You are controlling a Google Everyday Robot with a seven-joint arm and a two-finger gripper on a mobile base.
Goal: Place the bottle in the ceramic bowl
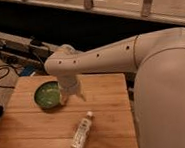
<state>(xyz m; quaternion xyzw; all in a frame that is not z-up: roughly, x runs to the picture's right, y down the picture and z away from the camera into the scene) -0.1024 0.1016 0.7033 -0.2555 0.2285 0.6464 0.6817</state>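
The bottle (pixel 82 132) lies on its side on the wooden table (pixel 109 102), white cap pointing away toward the back right, pale label with green marks facing up. The ceramic bowl (pixel 47 94), green inside with a darker rim, sits on the table's left part and looks empty. My gripper (pixel 72 95) hangs from the white arm just right of the bowl, above the table and behind the bottle. It holds nothing that I can see.
My white arm (pixel 114 56) reaches in from the right, and a big white body part (pixel 170 105) fills the right side. Dark cables (pixel 0 74) lie on the floor at the left. A railing (pixel 118 5) runs along the back.
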